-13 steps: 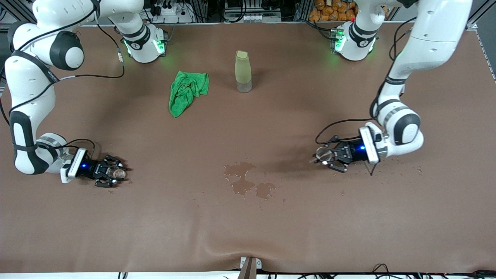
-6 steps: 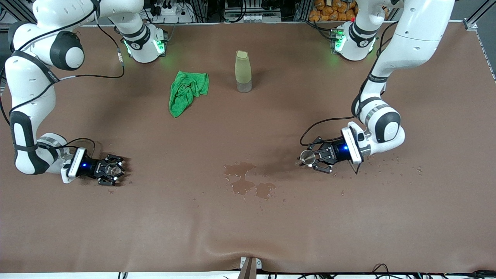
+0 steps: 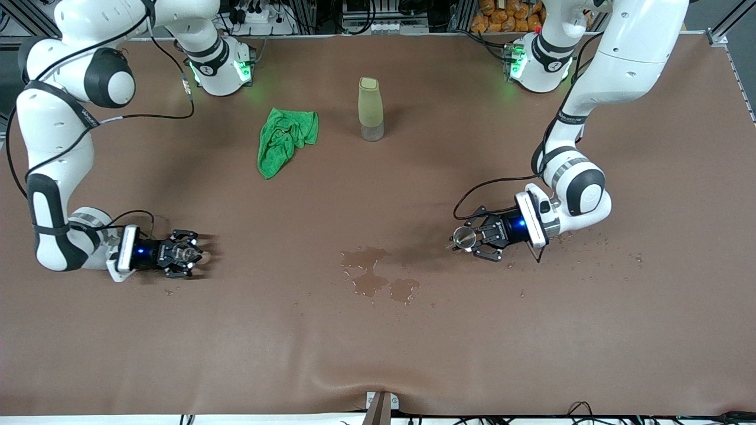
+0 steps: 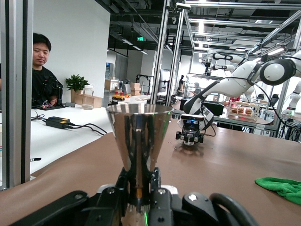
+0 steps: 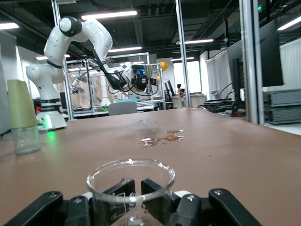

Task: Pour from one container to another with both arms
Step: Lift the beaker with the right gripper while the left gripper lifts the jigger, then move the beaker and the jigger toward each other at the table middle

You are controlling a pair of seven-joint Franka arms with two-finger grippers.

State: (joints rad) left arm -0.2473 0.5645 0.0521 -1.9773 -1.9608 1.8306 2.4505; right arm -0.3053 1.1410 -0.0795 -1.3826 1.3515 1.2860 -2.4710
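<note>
Right end effector (image 3: pixel 190 255), low over the desk (image 3: pixel 378 354) at the right arm's end, clamped on the glass cup (image 3: pixel 188 254), which stands upright between its fingers with its round rim up (right wrist view: cup (image 5: pixel 130 188)). Green cloth (image 3: pixel 284 139) crumpled on the desk, near the right arm's base. Olive-green bottle (image 3: pixel 370 109) upright at mid-desk, beside the cloth toward the left arm's end. Puddle of spilled liquid (image 3: pixel 375 278) on the desk, nearer to the front camera than the bottle, between the two end effectors. Left end effector (image 3: pixel 469 239) over the desk just beside the puddle, toward the left arm's end, closed on the narrow waist of the steel jigger (image 3: pixel 464 237), upright with its rim up (left wrist view: jigger (image 4: pixel 138 141)). Scattered droplets (image 3: pixel 596 243) on the desk under the left arm's wrist
</note>
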